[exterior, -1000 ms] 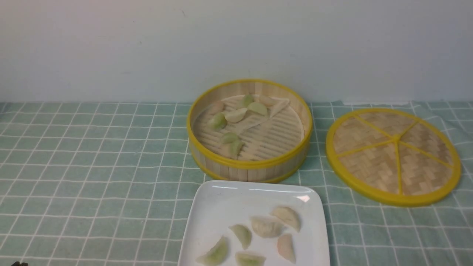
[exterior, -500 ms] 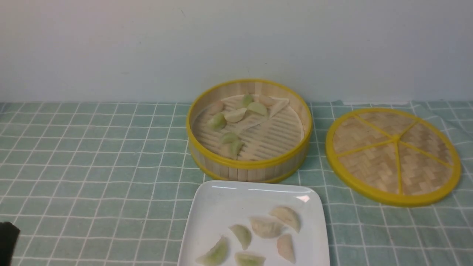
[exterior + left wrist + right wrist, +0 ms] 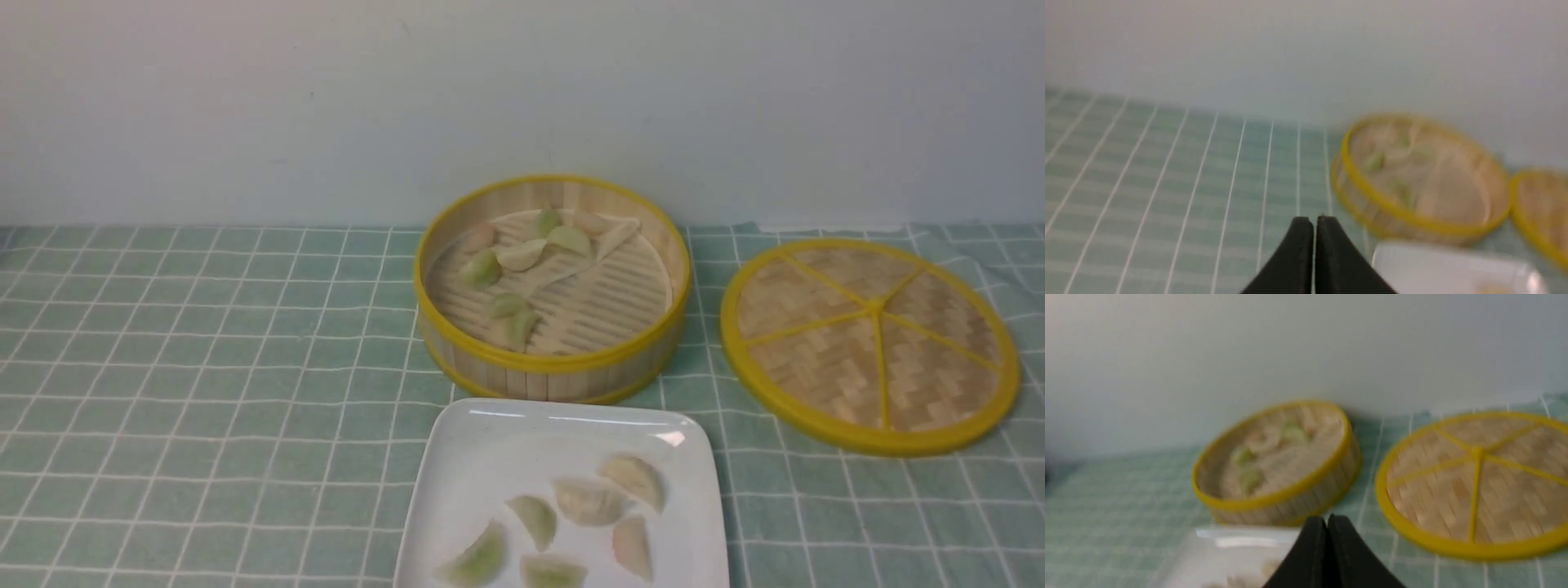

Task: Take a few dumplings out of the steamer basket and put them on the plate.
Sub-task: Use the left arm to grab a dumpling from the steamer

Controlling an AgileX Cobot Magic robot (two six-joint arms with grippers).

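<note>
Six dumplings [image 3: 588, 500] lay on the white square plate [image 3: 498, 449] at the near edge of the front view, gathered on its nearer half and clear of its raised edge. Just behind the plate stood the round bamboo basket [image 3: 551, 363] with yellow rims. Several more dumplings sat inside it, green, whitish and pinkish, mostly toward its left and far side on the pale liner. To the right of the basket, and apart from it, the flat woven lid [image 3: 873, 343] lay on the green checked cloth [image 3: 204, 367]. A plain pale wall [image 3: 326, 98] rose behind.

The left wrist view was blurred. The left gripper [image 3: 1314, 223] had its two black fingers pressed together, with only a thin seam between them and nothing held. It hung over bare cloth, with the basket, a corner of the plate and an edge of the lid beyond it.

The right wrist view was blurred too. The right gripper [image 3: 1327, 520] also had its jaws together and empty. The far edge of the plate lay well below its tips, with the basket and lid farther off — neither was touched.
</note>
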